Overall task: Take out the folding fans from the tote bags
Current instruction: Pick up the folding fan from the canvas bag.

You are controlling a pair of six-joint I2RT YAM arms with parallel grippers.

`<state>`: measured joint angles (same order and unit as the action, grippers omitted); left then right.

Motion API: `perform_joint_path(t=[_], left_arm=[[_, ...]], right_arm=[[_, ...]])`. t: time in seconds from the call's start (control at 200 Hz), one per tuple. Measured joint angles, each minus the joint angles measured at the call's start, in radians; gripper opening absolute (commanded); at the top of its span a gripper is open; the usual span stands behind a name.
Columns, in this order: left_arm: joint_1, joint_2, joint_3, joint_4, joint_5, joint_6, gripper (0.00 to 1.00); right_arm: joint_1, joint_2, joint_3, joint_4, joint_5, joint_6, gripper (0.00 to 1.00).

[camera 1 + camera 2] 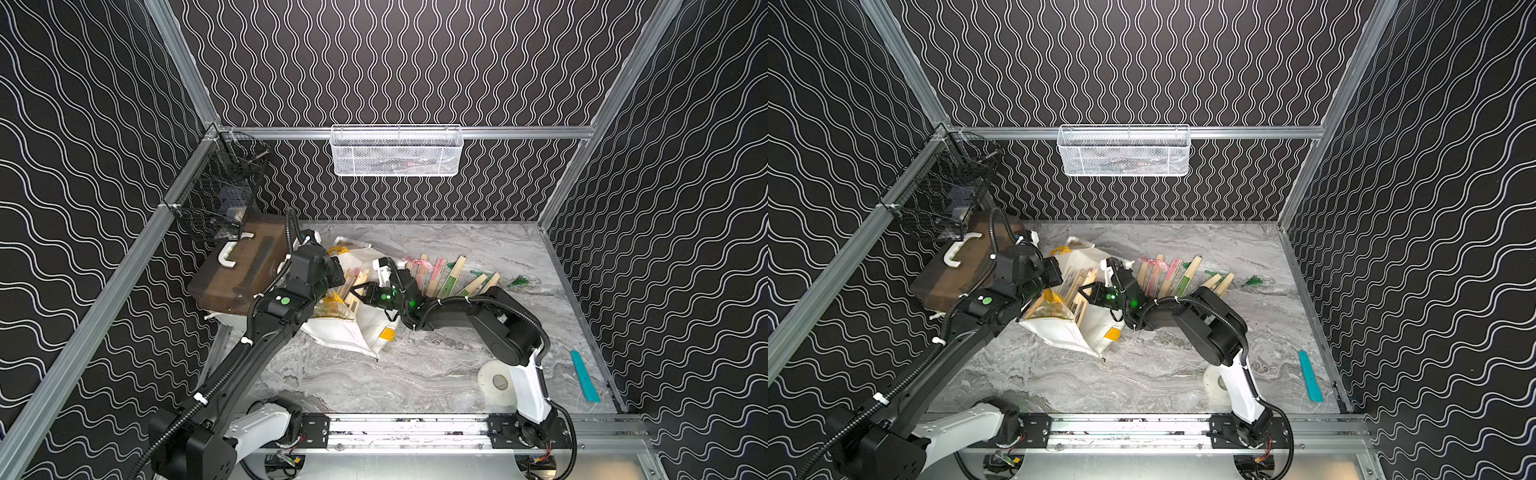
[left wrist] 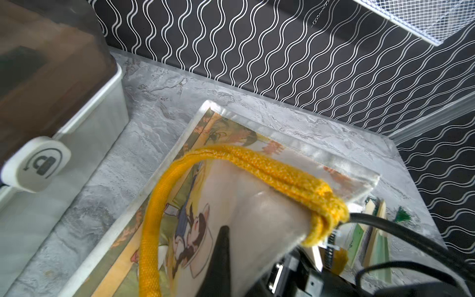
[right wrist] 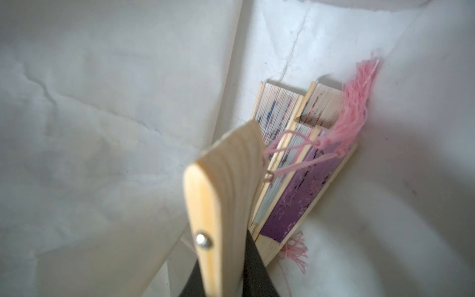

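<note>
Left claw (image 1: 332, 289) is pinching the tote (image 1: 353, 336) by its rim, jaws closed on the fabric and propping the mouth open, with the yellow handle (image 2: 257, 159) draping over it. Inside the tote, the right claw (image 1: 360, 291) is gripping one fan (image 3: 205, 205) by its rivet end. A pink tassel (image 3: 354, 102) is lying across the fans (image 3: 303, 185) deeper inside, its cord running towards the gripped one, so a pull is risking a snag or dragging neighbours along. Held so near its end, the fan may be swivelling loose. Right of the tote, more fans (image 1: 440, 274) are lying on the table (image 1: 415, 374).
</note>
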<state>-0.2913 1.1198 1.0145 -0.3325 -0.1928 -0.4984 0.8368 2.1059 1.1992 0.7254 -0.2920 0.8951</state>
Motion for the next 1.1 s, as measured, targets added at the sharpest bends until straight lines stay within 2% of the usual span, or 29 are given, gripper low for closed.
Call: perform_joint_path(t=[0.486, 0.771, 0.921, 1.031, 1.101], left_arm=[[0.01, -0.01, 0.0, -0.027, -0.045, 0.026, 0.0], [0.01, -0.006, 0.0, -0.025, -0.024, 0.024, 0.0], [0.01, 0.01, -0.001, -0.011, 0.017, 0.007, 0.0], [0.01, 0.014, 0.0, -0.004, 0.04, -0.002, 0.0], [0.01, 0.014, 0.0, -0.004, 0.047, -0.003, 0.0]], right_arm=[[0.012, -0.201, -0.118, -0.058, 0.098, -0.177, 0.21], [0.012, -0.201, -0.095, -0.077, 0.091, -0.204, 0.27], [0.012, -0.129, -0.025, -0.084, 0.083, -0.202, 0.38], [0.011, -0.093, -0.012, -0.099, 0.07, -0.179, 0.35], [0.007, -0.08, -0.003, -0.103, 0.066, -0.17, 0.27]])
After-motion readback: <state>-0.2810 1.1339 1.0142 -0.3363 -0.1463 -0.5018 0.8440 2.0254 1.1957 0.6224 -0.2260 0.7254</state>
